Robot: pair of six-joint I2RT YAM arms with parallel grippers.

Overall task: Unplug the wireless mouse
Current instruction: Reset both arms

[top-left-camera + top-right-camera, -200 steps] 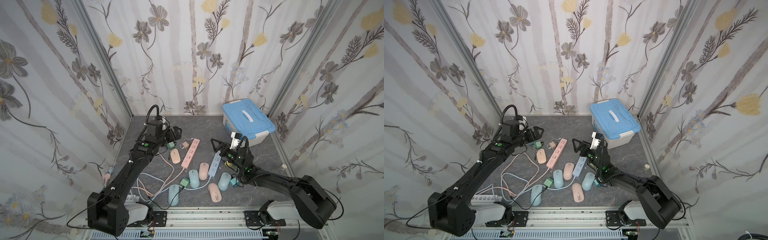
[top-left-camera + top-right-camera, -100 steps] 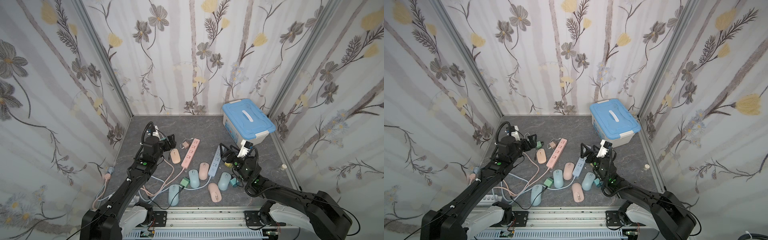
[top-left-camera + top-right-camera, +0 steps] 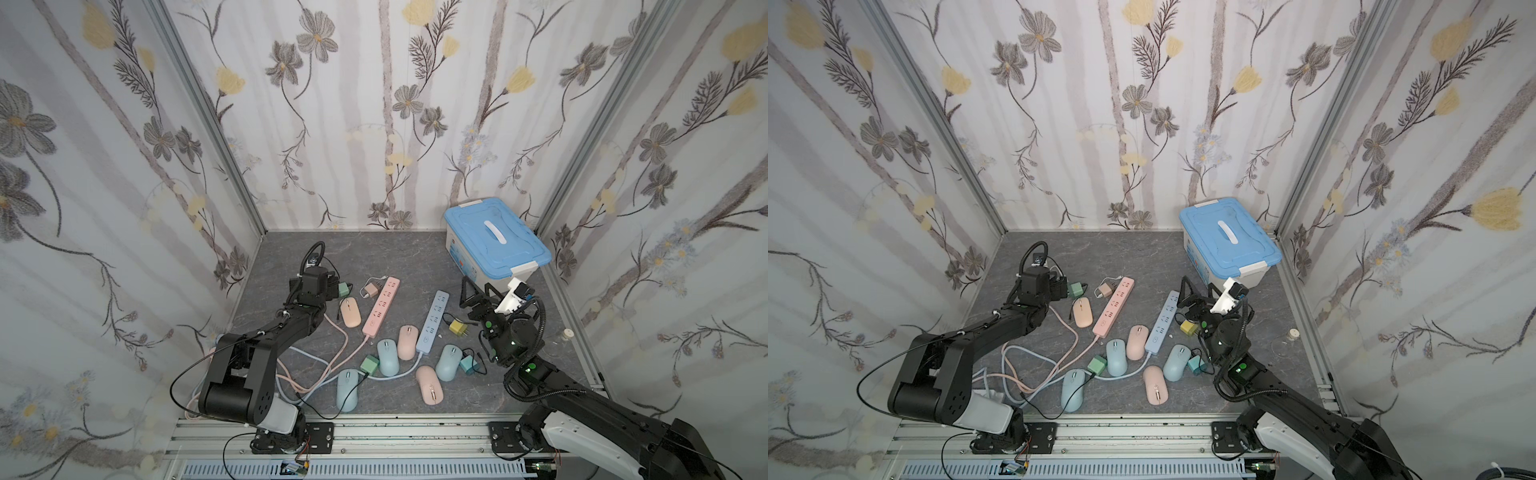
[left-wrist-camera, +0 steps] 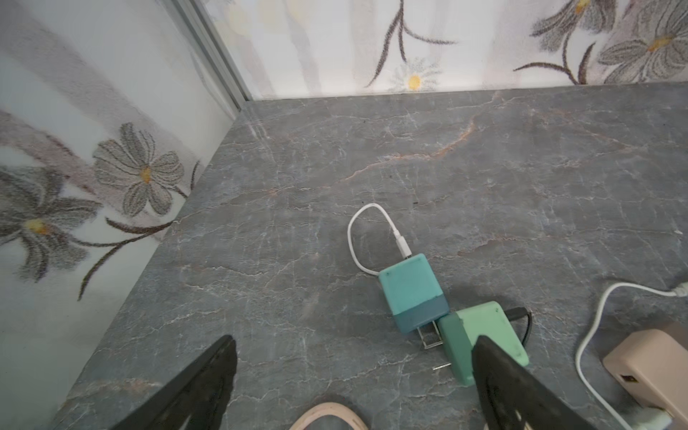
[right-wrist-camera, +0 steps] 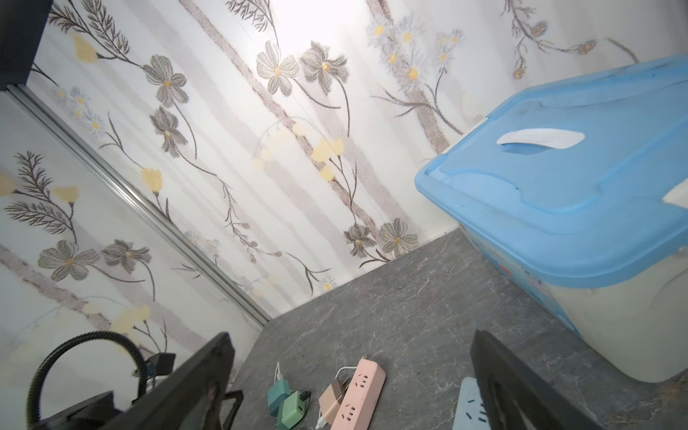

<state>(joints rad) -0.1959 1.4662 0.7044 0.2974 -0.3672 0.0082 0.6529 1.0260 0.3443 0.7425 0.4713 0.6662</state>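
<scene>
Several pink and blue wireless mice lie among two power strips, a pink one [image 3: 380, 307] and a blue one [image 3: 432, 324]. One pink mouse [image 3: 350, 312] lies just in front of my left gripper [image 3: 332, 286], which is open and low over the floor; a pink cable shows between the fingers in the left wrist view. A green charger [image 4: 480, 335] touches a teal charger [image 4: 409, 290] beside one finger. My right gripper [image 3: 476, 294] is open and empty, raised beside the blue strip. I cannot tell which mice have cables plugged in.
A blue-lidded storage box [image 3: 494, 245] stands at the back right, close to my right gripper. A beige charger [image 3: 371, 289] lies beside the pink strip. A yellow charger [image 3: 457, 328] and loose cables [image 3: 328, 365] lie around. Walls close in on three sides.
The left arm has folded back and its gripper has dropped lower toward the pink mouse. The right gripper has drawn back to the right, away from the blue strip. Both stay open.
</scene>
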